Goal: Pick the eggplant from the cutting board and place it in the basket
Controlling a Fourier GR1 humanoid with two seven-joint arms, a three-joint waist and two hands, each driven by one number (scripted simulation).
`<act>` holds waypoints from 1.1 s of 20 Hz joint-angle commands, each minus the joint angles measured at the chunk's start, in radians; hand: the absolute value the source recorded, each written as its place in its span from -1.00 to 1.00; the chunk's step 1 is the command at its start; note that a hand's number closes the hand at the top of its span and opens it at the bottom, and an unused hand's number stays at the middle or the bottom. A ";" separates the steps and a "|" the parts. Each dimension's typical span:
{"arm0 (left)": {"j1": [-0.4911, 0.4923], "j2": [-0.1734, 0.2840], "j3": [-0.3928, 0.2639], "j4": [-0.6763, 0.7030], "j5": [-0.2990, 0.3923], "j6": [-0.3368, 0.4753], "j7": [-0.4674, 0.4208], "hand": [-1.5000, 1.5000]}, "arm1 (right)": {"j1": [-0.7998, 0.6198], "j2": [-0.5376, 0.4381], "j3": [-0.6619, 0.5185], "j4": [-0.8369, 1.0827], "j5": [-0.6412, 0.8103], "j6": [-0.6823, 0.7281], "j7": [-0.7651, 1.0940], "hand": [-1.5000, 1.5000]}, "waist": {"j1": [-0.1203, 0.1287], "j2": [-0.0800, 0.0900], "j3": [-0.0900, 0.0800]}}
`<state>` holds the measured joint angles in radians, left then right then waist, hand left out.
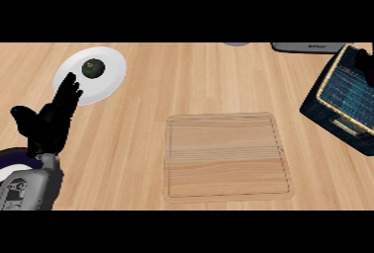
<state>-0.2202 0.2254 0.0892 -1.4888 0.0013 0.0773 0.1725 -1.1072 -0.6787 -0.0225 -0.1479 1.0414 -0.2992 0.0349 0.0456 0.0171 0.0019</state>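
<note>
The wooden cutting board point(226, 155) lies in the middle of the counter with nothing on it. No eggplant shows anywhere in view. The dark blue basket point(343, 96) with a tan rim stands tilted at the right edge. A black part of my right hand point(364, 63) shows over the basket's far corner, cut off by the view's edge. It hides whatever it may hold. My left hand point(51, 121) rests open at the left, fingers straight and pointing up, holding nothing.
A white plate point(111, 81) at the upper left carries a dark green round fruit point(93, 68), just beyond my left hand's fingertips. A grey appliance point(310, 47) and a grey round object point(235, 43) sit at the far edge.
</note>
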 commanded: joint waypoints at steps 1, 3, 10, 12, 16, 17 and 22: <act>-0.022 -0.004 0.004 0.012 -0.014 0.014 0.008 0.00 | -0.001 0.014 0.016 0.009 0.027 -0.011 0.031 1.00 | -0.006 -0.001 0.000; 0.000 0.005 0.010 0.005 0.000 -0.009 -0.003 0.00 | 0.020 -0.023 0.006 0.021 0.020 0.001 -0.035 1.00 | -0.003 0.000 0.000; 0.011 -0.034 -0.012 0.016 -0.031 0.024 -0.033 0.00 | 0.026 0.006 -0.006 0.048 0.015 0.023 -0.019 1.00 | -0.001 0.001 0.000; -0.016 -0.005 -0.003 -0.038 -0.021 0.013 0.033 0.00 | 0.048 -0.020 -0.005 0.061 0.019 0.020 -0.039 1.00 | 0.008 0.004 0.002; -0.006 0.007 0.024 -0.010 0.003 -0.011 0.014 0.00 | 0.026 -0.026 -0.009 0.053 0.015 0.077 -0.043 1.00 | -0.001 0.000 0.001; -0.013 -0.017 0.004 0.033 -0.022 0.005 -0.021 0.00 | 0.025 0.010 -0.008 0.055 0.017 0.069 -0.021 1.00 | 0.000 0.003 0.000; -0.033 0.005 0.029 0.069 -0.003 -0.024 -0.040 0.00 | 0.048 -0.016 -0.027 0.082 0.001 0.110 -0.013 1.00 | 0.002 0.006 0.001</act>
<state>-0.2377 0.2136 0.0977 -1.4651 -0.0108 0.0729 0.1603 -1.0750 -0.6966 -0.0412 -0.0784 1.0490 -0.2078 0.0069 0.0501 0.0218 0.0027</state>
